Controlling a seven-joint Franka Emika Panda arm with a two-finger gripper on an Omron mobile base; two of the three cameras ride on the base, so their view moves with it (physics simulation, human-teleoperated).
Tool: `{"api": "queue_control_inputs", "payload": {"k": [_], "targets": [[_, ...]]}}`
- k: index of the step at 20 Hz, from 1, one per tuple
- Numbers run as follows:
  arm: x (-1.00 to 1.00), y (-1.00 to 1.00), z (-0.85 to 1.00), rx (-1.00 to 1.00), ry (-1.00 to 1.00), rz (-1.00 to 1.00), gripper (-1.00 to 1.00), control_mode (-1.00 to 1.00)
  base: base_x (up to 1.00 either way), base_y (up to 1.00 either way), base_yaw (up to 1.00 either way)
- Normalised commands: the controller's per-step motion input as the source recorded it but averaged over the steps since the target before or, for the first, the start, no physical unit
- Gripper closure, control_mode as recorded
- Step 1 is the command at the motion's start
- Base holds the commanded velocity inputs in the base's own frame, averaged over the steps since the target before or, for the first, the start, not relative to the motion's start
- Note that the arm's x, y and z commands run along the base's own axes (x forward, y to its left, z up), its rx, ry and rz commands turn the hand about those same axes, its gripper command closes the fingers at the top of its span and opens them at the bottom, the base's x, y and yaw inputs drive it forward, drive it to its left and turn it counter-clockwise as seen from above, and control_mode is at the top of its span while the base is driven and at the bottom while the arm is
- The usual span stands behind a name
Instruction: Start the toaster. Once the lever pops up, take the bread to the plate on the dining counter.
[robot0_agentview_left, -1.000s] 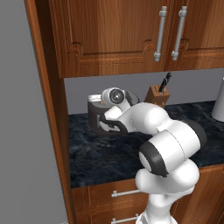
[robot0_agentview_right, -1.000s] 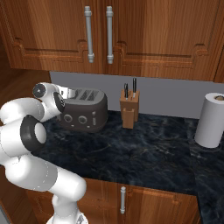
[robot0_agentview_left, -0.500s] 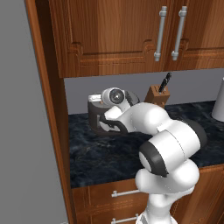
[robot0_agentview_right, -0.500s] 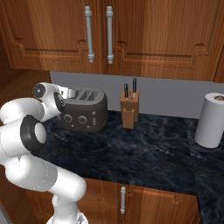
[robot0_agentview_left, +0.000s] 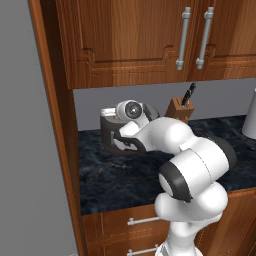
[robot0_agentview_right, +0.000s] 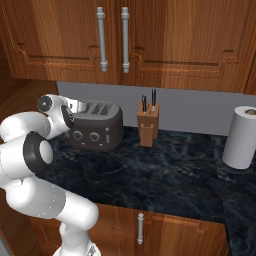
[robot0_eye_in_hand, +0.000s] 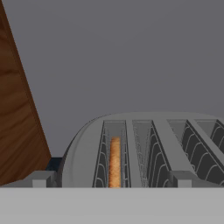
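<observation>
Gripper (robot0_agentview_left: 111, 136) open, unmoved at toaster (robot0_agentview_right: 97, 125) end; I see bread (robot0_eye_in_hand: 115, 162) seated in slot; lever press pending.

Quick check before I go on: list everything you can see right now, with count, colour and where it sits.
toaster: one, dark grey with silvery slotted top, at the left end of the black counter.
bread: one, tan-brown slice, down in the toaster's leftmost slot in the hand view.
knife block: one, wooden, right of the toaster, by the wall.
paper towel roll: one, white, far right of the counter.
upper cabinets: reddish-brown wood, grey handles, above the counter.
end effector: one, open, at the toaster's left end.
</observation>
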Motion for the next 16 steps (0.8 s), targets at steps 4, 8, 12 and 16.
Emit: {"api": "queue_control_inputs", "payload": {"k": [4,8,12,16], "targets": [[0.00,0.00,0.00,0.00,0.00,0.00,-1.00,-1.00,0.00,0.00,0.00],[0.00,0.00,0.00,0.00,0.00,0.00,-1.00,-1.00,0.00,0.00,0.00],[0.00,0.00,0.00,0.00,0.00,0.00,-1.00,-1.00,0.00,0.00,0.00],[0.00,0.00,0.00,0.00,0.00,0.00,-1.00,-1.00,0.00,0.00,0.00]]}}
